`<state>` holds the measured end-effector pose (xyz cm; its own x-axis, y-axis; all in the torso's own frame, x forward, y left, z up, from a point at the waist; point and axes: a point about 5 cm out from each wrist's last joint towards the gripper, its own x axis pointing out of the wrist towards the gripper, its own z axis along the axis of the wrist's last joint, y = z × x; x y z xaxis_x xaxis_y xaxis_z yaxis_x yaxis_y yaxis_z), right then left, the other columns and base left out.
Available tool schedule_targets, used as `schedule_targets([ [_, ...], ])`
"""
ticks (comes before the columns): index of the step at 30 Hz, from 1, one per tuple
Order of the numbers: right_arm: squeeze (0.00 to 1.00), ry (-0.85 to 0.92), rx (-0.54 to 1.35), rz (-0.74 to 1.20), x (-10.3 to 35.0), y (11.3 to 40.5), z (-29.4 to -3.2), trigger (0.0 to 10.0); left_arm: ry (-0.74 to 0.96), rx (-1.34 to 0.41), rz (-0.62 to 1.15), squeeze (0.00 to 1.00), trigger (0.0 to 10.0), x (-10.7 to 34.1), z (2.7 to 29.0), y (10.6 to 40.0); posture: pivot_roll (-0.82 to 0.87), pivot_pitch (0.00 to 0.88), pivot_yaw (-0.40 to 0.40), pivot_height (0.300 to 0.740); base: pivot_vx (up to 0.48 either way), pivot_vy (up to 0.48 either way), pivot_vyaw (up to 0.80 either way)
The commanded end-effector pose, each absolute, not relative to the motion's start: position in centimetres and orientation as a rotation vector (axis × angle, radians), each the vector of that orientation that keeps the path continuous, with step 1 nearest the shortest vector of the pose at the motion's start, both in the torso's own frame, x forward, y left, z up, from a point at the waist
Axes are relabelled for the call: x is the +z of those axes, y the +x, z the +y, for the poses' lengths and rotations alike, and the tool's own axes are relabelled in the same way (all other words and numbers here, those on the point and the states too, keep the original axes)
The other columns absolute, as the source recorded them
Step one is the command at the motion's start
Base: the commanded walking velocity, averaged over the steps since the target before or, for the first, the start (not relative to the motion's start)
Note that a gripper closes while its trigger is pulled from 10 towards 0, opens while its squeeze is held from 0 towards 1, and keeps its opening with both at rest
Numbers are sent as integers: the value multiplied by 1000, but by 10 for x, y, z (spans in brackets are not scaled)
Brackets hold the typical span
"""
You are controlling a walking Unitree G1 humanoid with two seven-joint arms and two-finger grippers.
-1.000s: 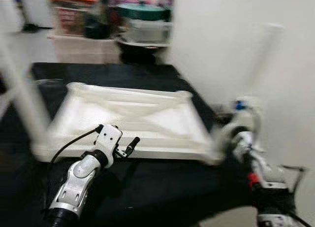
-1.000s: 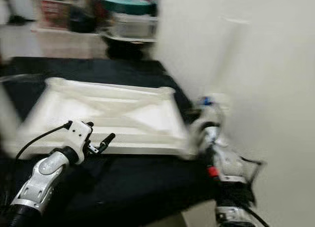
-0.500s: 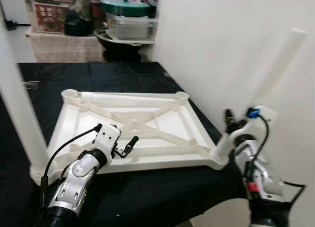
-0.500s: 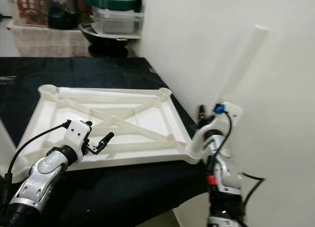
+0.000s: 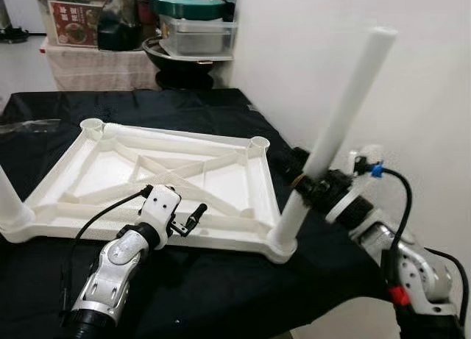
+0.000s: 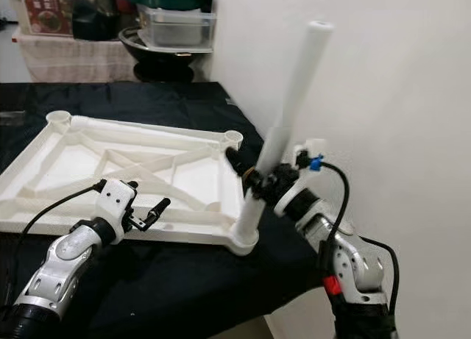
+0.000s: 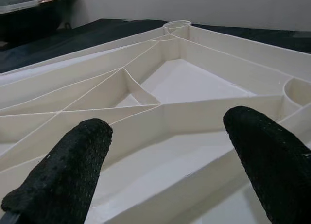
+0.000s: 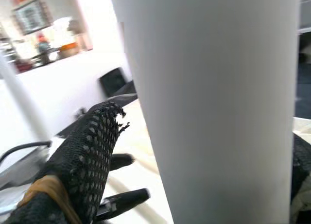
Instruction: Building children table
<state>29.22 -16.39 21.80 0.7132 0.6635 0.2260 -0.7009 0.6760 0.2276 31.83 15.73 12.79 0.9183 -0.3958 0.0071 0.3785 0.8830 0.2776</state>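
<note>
You are looking down at a white plastic tabletop (image 5: pixel 147 181) lying upside down on a black cloth (image 5: pixel 221 295), its ribbed underside facing up with diagonal braces crossing the middle. Your right gripper (image 5: pixel 309 179) is open around a white table leg (image 5: pixel 331 133), about a third of the way up its length. The leg's lower end sits in the near right corner socket (image 5: pixel 282 245) of the tabletop, and the leg tilts away toward the white wall (image 5: pixel 412 74) rather than standing straight. In the right wrist view you see the leg (image 8: pixel 214 102) with a gap between it and a mesh-covered black finger (image 8: pixel 90 146).

Your left gripper (image 5: pixel 193 217) hovers just above the near edge of the tabletop, fingers spread apart and holding nothing. In the left wrist view the 2 black fingertips (image 7: pixel 63 170) frame the ribbed compartments of the tabletop (image 7: pixel 184 88), with a round corner socket (image 7: pixel 176 25) at the far end.

A second leg (image 5: pixel 9 203) already stands at the near left corner of the tabletop. The 2 far corner sockets (image 5: pixel 259 143) are open rings. Beyond the cloth you can see a shelf with a green-lidded pot (image 5: pixel 188 4) and a clear storage box (image 5: pixel 197 37).
</note>
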Motion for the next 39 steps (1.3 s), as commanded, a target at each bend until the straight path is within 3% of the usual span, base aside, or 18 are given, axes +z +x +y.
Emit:
schedule_targets([
  [1,0,290,825,-118,216,288,-159,10000,279,-418,-53,0,10000,124,155,317,66,0,-143,740,0,0,0],
  [5,0,278,842,-66,202,288,-156,10000,281,-418,-51,0,10000,124,155,317,76,0,-143,740,0,0,0],
  [6,0,278,839,-50,199,289,-157,9333,282,-418,-50,0,10000,124,155,317,76,0,-143,740,0,0,0],
  [7,0,273,814,-35,196,291,-159,0,284,-418,-49,0,10000,124,156,317,76,0,-142,740,0,0,0],
  [14,0,216,527,83,174,313,-181,0,286,-418,-49,0,10000,125,157,318,73,0,-139,740,0,0,0],
  [16,0,151,19,174,156,331,-225,0,285,-422,-49,0,10000,125,155,318,65,0,-135,740,0,0,0],
  [18,0,151,19,174,156,331,-225,0,285,-422,-49,0,10000,125,155,318,65,0,-135,740,0,0,0],
  [20,0,196,-537,198,140,322,-273,0,283,-424,-51,0,10000,124,154,318,63,0,-138,740,0,0,0],
  [21,0,212,-627,198,133,313,-274,0,281,-423,-51,0,10000,124,153,318,65,0,-136,740,0,0,0],
  [28,0,221,-596,193,129,308,-255,0,279,-426,-52,0,10000,124,152,318,62,0,-131,740,0,0,0],
  [29,0,231,-483,157,134,313,-236,4157,279,-429,-52,0,10000,124,151,318,59,0,-132,740,0,0,0],
  [31,0,231,-483,157,134,313,-236,4157,279,-429,-52,0,10000,124,151,318,59,0,-132,740,0,0,0],
  [32,0,265,-361,116,141,318,-218,10000,280,-429,-52,0,10000,124,151,319,60,0,-133,740,0,0,0],
  [35,0,314,-103,39,158,326,-191,10000,281,-429,-52,0,10000,124,151,319,56,0,-135,740,0,0,0],
  [36,310,309,-60,-4,165,327,-188,10000,279,-429,-52,0,10000,124,151,319,56,0,-136,740,0,0,0],
  [37,310,309,-60,-4,165,327,-188,10000,279,-429,-52,0,10000,124,151,319,56,0,-136,740,0,0,0],
  [38,1000,298,-70,-44,172,328,-190,10000,277,-430,-51,0,10000,124,150,319,55,0,-136,740,0,0,0],
  [39,1000,295,-93,-58,174,327,-194,10000,276,-430,-51,0,10000,123,149,318,53,0,-136,740,0,0,0],
])
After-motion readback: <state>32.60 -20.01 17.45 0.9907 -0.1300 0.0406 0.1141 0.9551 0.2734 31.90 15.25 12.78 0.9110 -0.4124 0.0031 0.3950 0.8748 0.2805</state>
